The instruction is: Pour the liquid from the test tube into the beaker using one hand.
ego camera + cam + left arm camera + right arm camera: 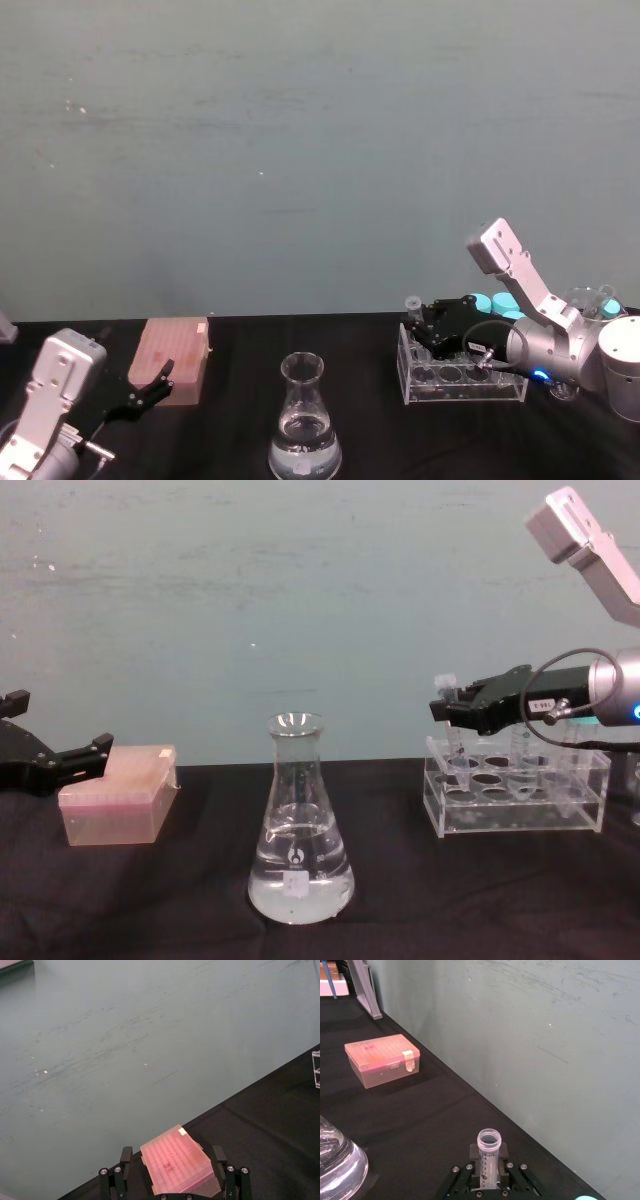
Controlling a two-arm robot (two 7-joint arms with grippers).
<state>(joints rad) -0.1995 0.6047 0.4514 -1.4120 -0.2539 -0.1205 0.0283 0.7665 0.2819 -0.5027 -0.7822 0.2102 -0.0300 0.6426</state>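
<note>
Gripping test tube (488, 1157) upright over the rack (515, 800): right gripper (452, 708) clamped just below its open rim.
Light, slick, stiff plastic; hold high on barrel. Beaker (299, 825) fragile glass. Left gripper (150, 388) parked, fingers apart.

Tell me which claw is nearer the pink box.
Left. The left claw hangs open right beside the pink box, at the table's left end. The right claw is far across, past the flask, holding a tube at the rack.
</note>
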